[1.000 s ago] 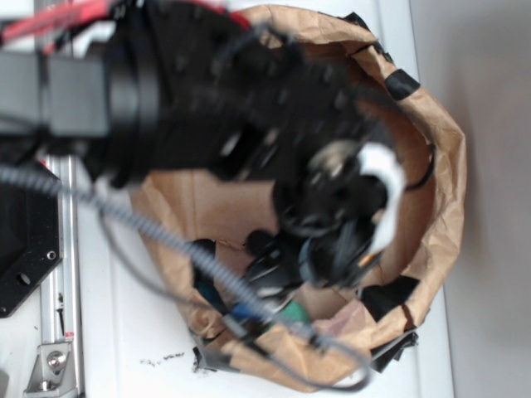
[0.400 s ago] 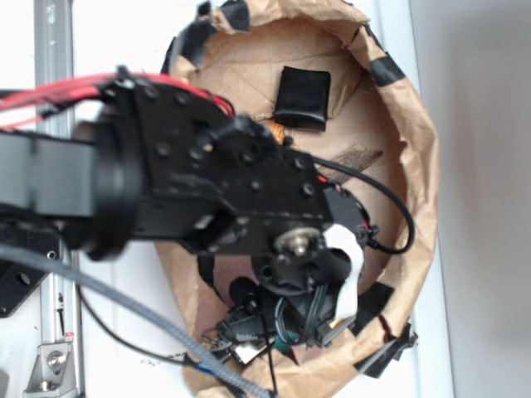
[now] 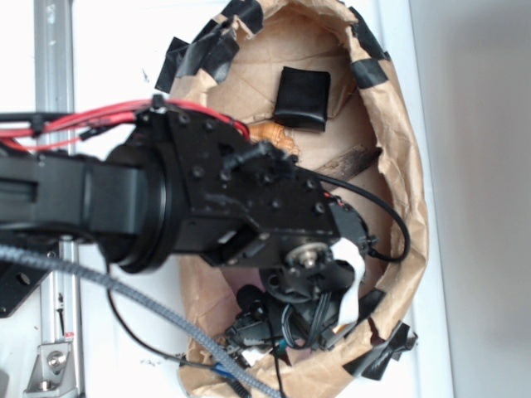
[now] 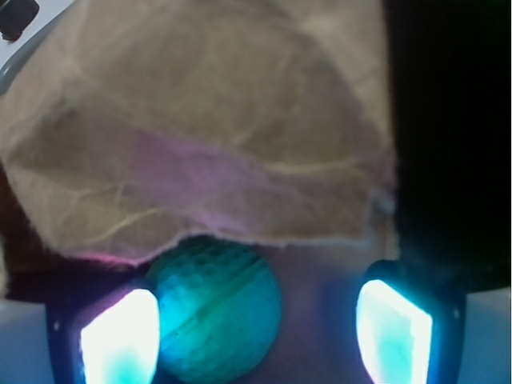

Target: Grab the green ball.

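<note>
Brown paper formed the whole setting: a crumpled paper bag, its rolled rim patched with strips of black tape, lay on the white desk with its mouth spread wide, probably so an arm could reach in from above. Inside the paper bag, against its far wall, rested a black square pouch, smooth and slightly glossy, and just nearer the arm a ridged orange seashell peeked out beside the black wrist housing. The gripper had its 2 fingers spread apart, holding nothing yet; its pads glowed pale cyan in the wrist view. The green ball, round, teal and finely ribbed, sat between them at the paper bag's near end, tucked partly under a torn paper flap and touching or nearly touching 1 pad, well off the other. Closing looked like the next step; off-centre contact might roll it.
</note>
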